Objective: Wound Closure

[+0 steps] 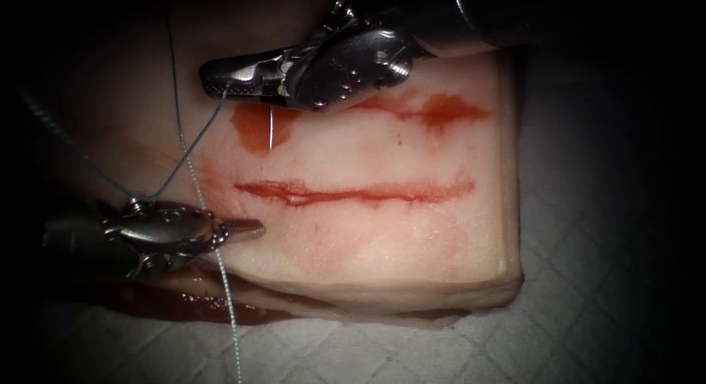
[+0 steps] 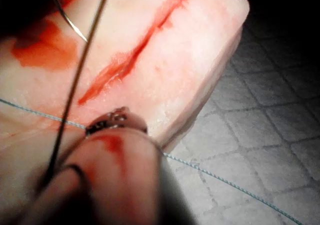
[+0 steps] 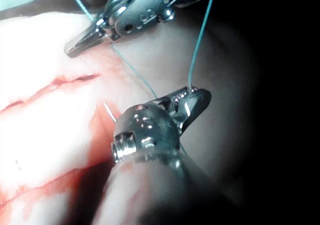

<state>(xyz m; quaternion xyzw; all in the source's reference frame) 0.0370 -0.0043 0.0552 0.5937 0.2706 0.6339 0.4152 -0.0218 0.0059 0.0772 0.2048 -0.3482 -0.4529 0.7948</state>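
Right tool (image 1: 232, 86) at 12 o'clock of cut (image 1: 353, 193), jaws clamped on needle (image 1: 271, 126) near thread end; needle tip hung over red fluid (image 1: 254, 130), outside tissue (image 1: 412, 244). Left tool (image 1: 246, 226) at 8 o'clock, jaws together, held nothing; thread (image 1: 193, 171) crossed it.

Tissue (image 1: 412, 244) sits on the counter (image 1: 588, 296), cut (image 1: 353, 193) running 9 to 3 across its middle. Right hand (image 1: 220, 81) at 12 of the cut's left end, clamped on the needle (image 1: 271, 126), which hangs toward 6, tip just above a fluid patch (image 1: 254, 130), probably clear of the tissue. Left hand (image 1: 246, 226) at 8 of the cut, tip by the left end. Thread (image 1: 193, 171) runs from right hand toward 6, crossing the left hand.
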